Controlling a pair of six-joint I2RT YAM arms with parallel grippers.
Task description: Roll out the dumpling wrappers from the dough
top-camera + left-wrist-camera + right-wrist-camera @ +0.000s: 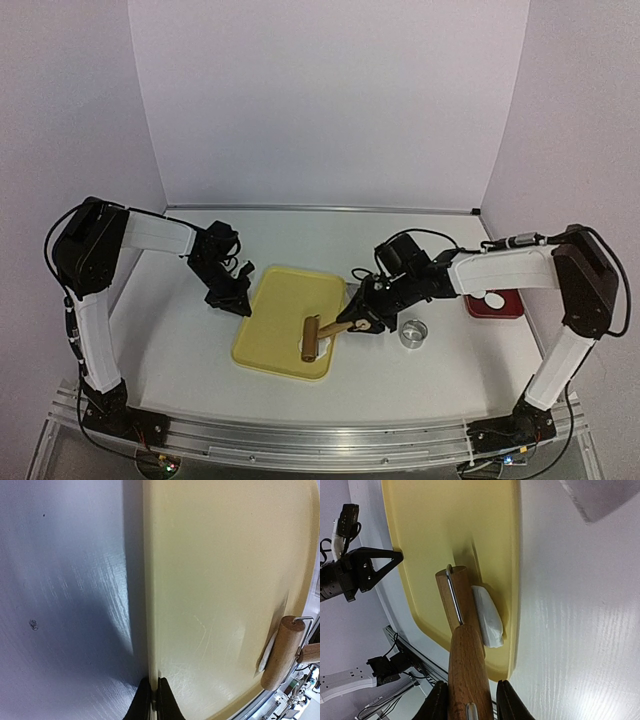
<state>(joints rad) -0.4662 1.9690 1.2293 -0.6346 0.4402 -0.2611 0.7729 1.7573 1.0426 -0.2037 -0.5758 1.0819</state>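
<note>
We are facing plain pale lilac walls [320, 100] closing in a white counter [190, 365]. Soft light is glinting off it.

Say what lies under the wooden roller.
A white dough lump sticks out beside the wooden roller, on the yellow tray. How much lies underneath is hidden.

Both arms bend inward from their near bases, the left gripper [238, 303] pinched on the left edge of the tray [283, 300], the right gripper [362, 322] clamped around the handle of the rolling pin [312, 338].
</note>
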